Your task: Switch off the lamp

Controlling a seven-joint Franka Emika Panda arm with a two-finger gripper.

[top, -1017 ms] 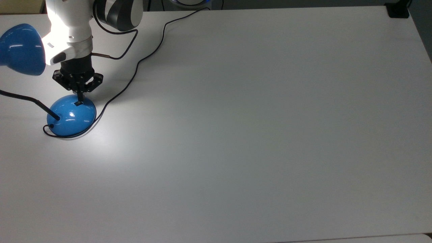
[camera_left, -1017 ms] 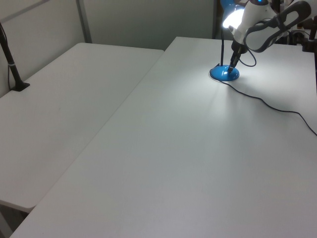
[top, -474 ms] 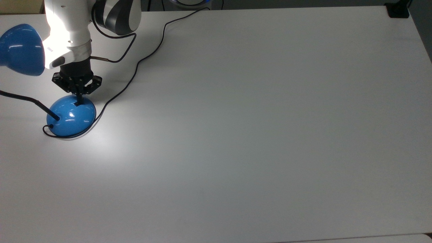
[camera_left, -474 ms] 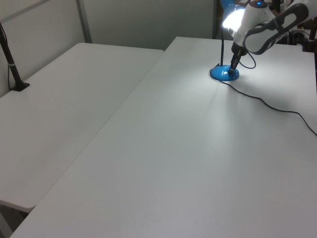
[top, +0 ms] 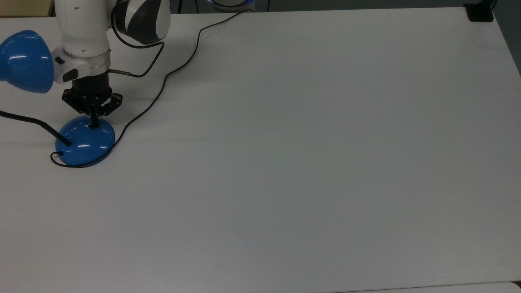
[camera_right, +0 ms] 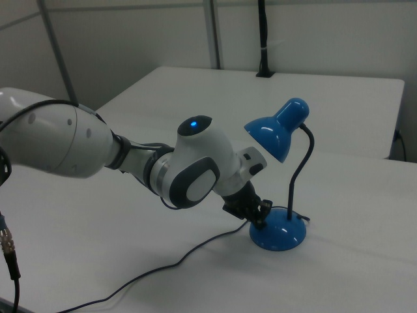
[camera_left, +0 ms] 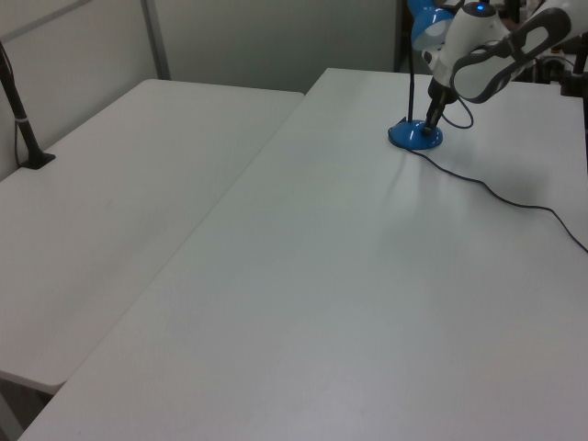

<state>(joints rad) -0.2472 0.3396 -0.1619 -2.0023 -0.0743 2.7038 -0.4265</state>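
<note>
white tabletop point(top: 309, 162), bare apart from lamp at the top view's left edge. lamp point(top: 86, 140) unlit, no glow under shade, dome base flat on tabletop, cord trailing toward the top view's top. gripper point(top: 94, 122) pointing down, fingers together, tip pressed on switch point(top: 90, 126).

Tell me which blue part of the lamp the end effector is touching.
The round dome base on the table; the end effector presses its top. The blue cone shade hangs apart, higher up.
</note>
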